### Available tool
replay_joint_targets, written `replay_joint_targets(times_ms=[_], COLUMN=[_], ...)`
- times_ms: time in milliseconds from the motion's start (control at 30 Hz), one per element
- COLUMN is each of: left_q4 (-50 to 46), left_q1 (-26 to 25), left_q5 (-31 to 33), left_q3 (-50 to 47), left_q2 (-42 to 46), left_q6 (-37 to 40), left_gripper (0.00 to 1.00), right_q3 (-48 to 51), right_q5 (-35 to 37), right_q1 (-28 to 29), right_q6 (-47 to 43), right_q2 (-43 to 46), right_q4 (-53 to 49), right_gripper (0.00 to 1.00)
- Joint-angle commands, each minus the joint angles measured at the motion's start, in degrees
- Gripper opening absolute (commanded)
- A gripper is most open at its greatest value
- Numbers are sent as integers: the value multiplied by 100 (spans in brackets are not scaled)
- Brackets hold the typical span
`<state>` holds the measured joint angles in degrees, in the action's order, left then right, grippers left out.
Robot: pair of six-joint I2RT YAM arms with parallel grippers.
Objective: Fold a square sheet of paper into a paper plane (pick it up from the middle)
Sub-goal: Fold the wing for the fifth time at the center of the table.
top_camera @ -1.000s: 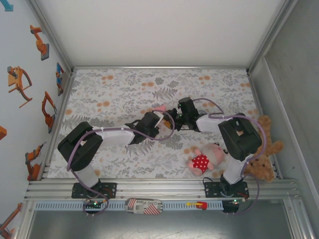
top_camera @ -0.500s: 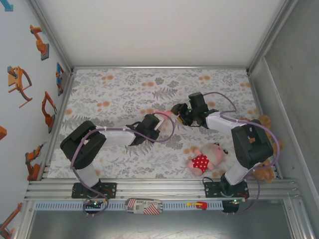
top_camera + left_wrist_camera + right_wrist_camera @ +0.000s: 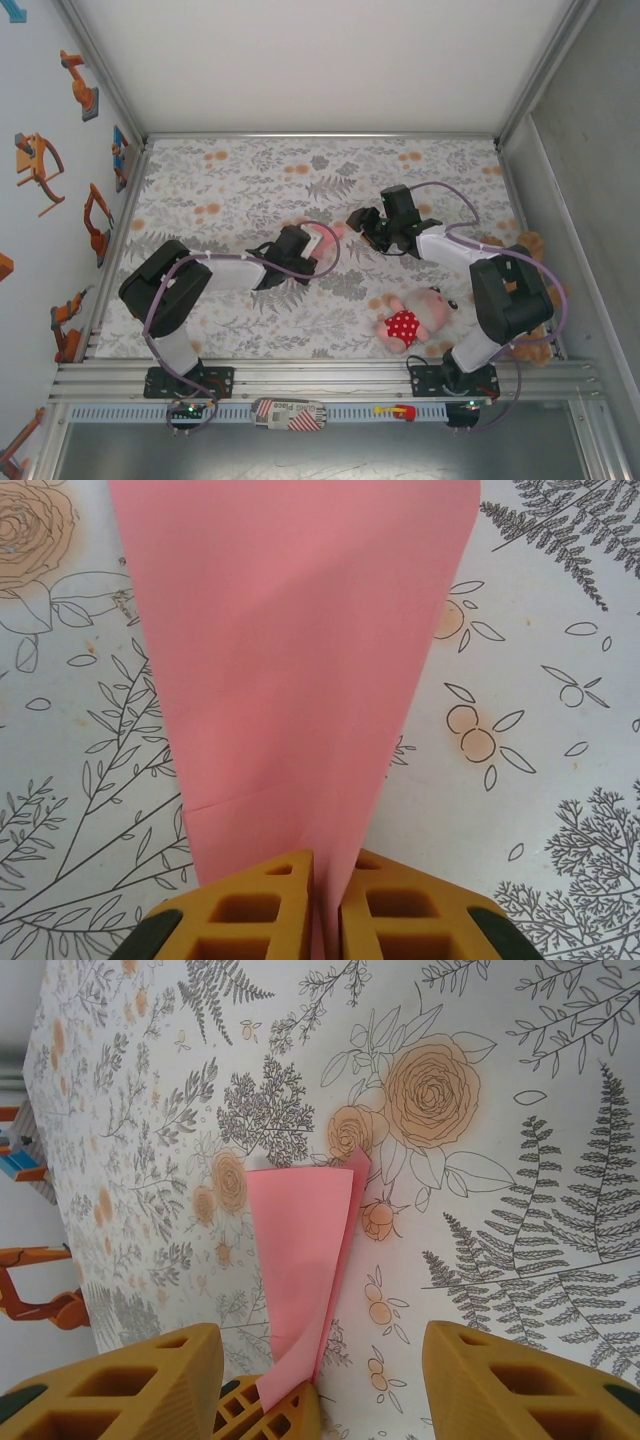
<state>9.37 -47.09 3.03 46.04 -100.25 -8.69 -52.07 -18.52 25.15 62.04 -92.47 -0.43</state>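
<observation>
Floral tablecloth [image 3: 240, 175], white back wall [image 3: 320, 60]

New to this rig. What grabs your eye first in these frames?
The folded pink paper, pinched by its narrow end in the left gripper mid-table, with the open right gripper close by. Next, the pink doll in a red dotted dress lying near the right arm's base, and a brown teddy at the table's right edge.

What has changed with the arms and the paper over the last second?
The right gripper drew back to the right, away from the folded paper, and now stands open and empty. The left gripper stayed shut on the paper's narrow end, barely moving. The plush doll lies where it was.
</observation>
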Motion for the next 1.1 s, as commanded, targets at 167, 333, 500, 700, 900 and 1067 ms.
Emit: replay_joint_targets(times_ms=[167, 333, 500, 700, 900, 1067], left_q4=[-402, -700, -927, -860, -779, -643], left_q1=[290, 426, 551, 770, 878, 919], left_q5=[-1188, -1752, -2042, -2366, -2597, -2665], left_q3=[69, 237, 397, 378, 362, 281], left_q2=[66, 30, -30, -178, -390, -434], left_q6=[-393, -561, -739, -1029, -1239, -1333], left_gripper=[10, 8, 6, 6, 6, 8], right_q3=[204, 391, 400, 363, 24, -331], right_q5=[-246, -424, -530, -546, -344, -174], right_q1=[-24, -18, 15, 214, 531, 715], right_q6=[-658, -1250, -1726, -2094, -2380, -2578], right_q2=[18, -15, -150, -367, -678, -926], right_q4=[262, 602, 634, 671, 273, -160], right_gripper=[51, 50, 51, 51, 58, 60])
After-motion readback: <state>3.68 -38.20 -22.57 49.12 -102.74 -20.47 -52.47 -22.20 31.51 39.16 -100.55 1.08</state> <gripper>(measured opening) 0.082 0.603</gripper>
